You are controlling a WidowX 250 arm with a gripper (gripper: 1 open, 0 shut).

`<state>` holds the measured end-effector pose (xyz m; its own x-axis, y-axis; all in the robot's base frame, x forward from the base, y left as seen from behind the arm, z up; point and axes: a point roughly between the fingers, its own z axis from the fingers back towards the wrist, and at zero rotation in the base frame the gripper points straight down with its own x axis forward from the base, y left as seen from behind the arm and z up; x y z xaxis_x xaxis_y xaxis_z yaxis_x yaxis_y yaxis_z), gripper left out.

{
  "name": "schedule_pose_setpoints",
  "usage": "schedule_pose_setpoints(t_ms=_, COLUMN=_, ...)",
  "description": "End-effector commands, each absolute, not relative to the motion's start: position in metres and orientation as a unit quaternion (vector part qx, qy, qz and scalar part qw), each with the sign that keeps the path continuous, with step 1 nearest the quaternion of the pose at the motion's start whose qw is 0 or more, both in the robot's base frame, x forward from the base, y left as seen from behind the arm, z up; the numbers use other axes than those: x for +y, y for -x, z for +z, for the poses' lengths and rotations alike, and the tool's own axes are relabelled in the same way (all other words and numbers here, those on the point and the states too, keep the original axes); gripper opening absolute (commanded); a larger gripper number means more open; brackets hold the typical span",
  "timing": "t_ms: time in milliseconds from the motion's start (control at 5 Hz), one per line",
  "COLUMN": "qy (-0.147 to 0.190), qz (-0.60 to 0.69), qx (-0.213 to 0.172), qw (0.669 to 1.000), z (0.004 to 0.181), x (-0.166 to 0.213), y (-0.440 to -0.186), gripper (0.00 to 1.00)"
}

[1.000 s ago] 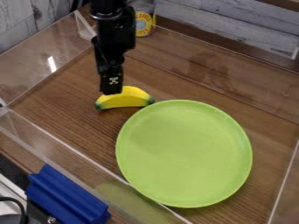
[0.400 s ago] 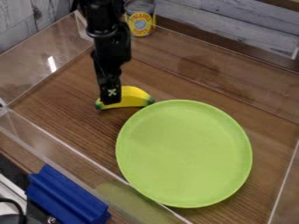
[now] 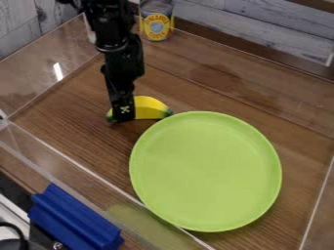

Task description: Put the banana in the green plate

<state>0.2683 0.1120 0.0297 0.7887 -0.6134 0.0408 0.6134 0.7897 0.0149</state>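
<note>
A small yellow banana (image 3: 150, 107) lies on the wooden table just left of the green plate (image 3: 206, 168), its left end hidden behind my fingers. My gripper (image 3: 121, 110) points straight down from the black arm and hangs low over the banana's left end, close to the table. Its jaws stand open, and nothing is held. The lime-green plate is large, round and bare.
A yellow-labelled can (image 3: 158, 26) stands at the back behind the arm. A blue ridged block (image 3: 72, 227) lies at the front left. Clear plastic walls (image 3: 33, 68) fence the wooden table on the left and front.
My gripper has sunk lower and shifted slightly left, down to the banana's left end. The banana and the plate have stayed put.
</note>
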Motion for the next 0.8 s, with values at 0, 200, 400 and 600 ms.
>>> schedule_pose_setpoints(t_ms=0, qy=-0.005, qz=-0.32, qx=-0.04, qw=0.946, z=0.0326, x=0.1173, y=-0.2724, gripper=1.0)
schedule_pose_setpoints(t_ms=200, qy=0.001, qz=-0.32, qx=-0.045, qw=0.946, z=0.0281, x=0.1185, y=-0.2731, gripper=1.0)
schedule_pose_setpoints(t_ms=400, qy=0.006, qz=-0.32, qx=-0.05, qw=0.946, z=0.0269, x=0.1195, y=-0.2745, gripper=1.0)
schedule_pose_setpoints(t_ms=600, qy=0.01, qz=-0.319, qx=-0.054, qw=0.946, z=0.026, x=0.1201, y=-0.2764, gripper=1.0)
